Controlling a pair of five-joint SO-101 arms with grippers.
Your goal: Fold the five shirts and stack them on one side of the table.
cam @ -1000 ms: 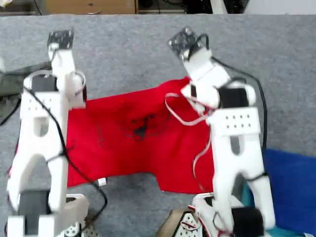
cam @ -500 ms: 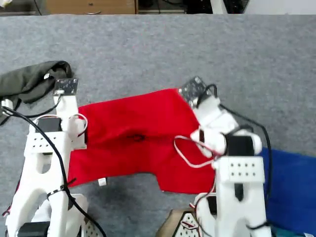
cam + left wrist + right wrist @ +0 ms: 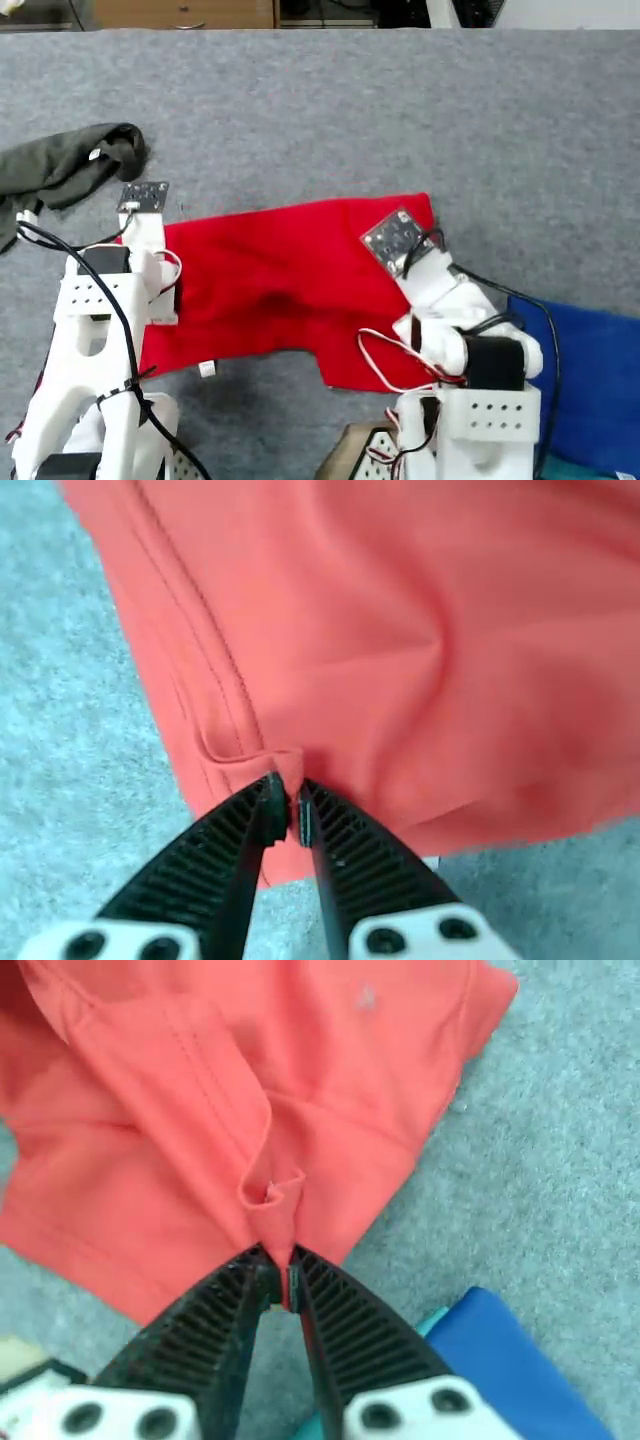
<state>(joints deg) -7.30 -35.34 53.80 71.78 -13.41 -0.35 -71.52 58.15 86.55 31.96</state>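
Laundry is waiting at left: a dark shirt (image 3: 70,165) is lying bunched on the table (image 3: 400,110). Mid-table, the left gripper (image 3: 292,815) is pinching the red shirt (image 3: 280,290), and the right gripper (image 3: 280,1278) is pinching its other side, probably so the fold travels level. A blue shirt (image 3: 590,370) is lying at the right edge, perhaps starting the stack.

Nothing legible — white tag (image 3: 207,369) on the red shirt (image 3: 280,290) too small to read.

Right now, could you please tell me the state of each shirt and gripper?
red shirt: being folded over, pinched at two spots.
left gripper: shut on red shirt.
right gripper: shut on red shirt.
dark shirt: crumpled, unfolded.
blue shirt: lying flat, fold unclear.
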